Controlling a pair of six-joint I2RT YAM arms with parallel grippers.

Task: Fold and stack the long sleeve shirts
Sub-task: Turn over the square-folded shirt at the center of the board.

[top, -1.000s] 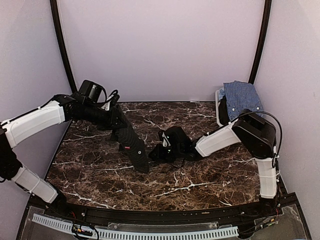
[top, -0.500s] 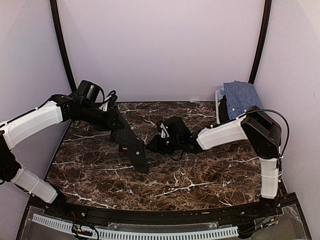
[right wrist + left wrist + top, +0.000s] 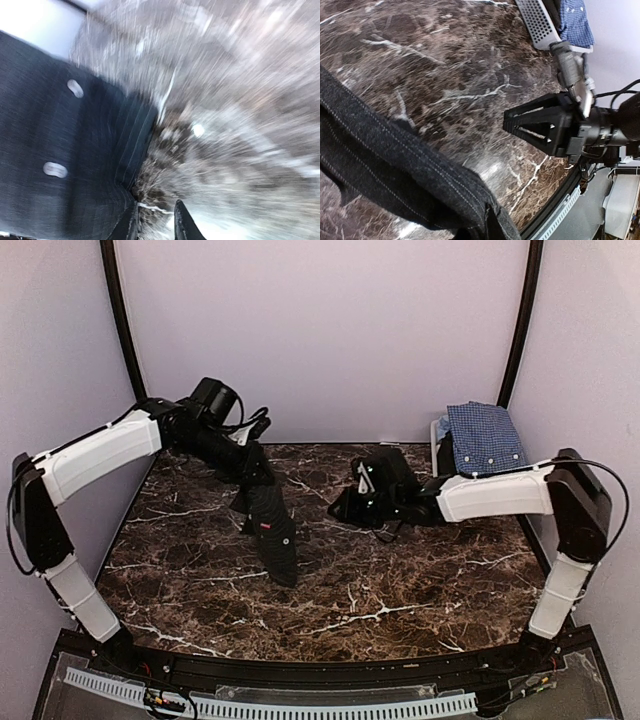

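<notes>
The black pinstriped long sleeve shirt (image 3: pixel 272 532) hangs in a bunched strip from my left gripper (image 3: pixel 248 472), which is shut on its upper end. Its lower end rests on the table. The cloth fills the lower left of the left wrist view (image 3: pixel 395 165) and hides the fingers. My right gripper (image 3: pixel 340 508) hovers right of the shirt, apart from it. In its own view the fingertips (image 3: pixel 182 224) stand a small way apart with only table between them, and the buttoned black cloth (image 3: pixel 60 150) lies to their left. The blue-and-white check shirt (image 3: pixel 482 435) lies over the basket.
The white slatted basket (image 3: pixel 438 455) stands at the back right corner against the wall, also seen in the left wrist view (image 3: pixel 535 25). The dark marble table (image 3: pixel 400 590) has black frame posts at its back corners. The right arm stretches across the right half.
The left gripper has carried the shirt's top toward the back and right. The right gripper has drawn away from the shirt, back and to the right, and its jaws have parted slightly.
</notes>
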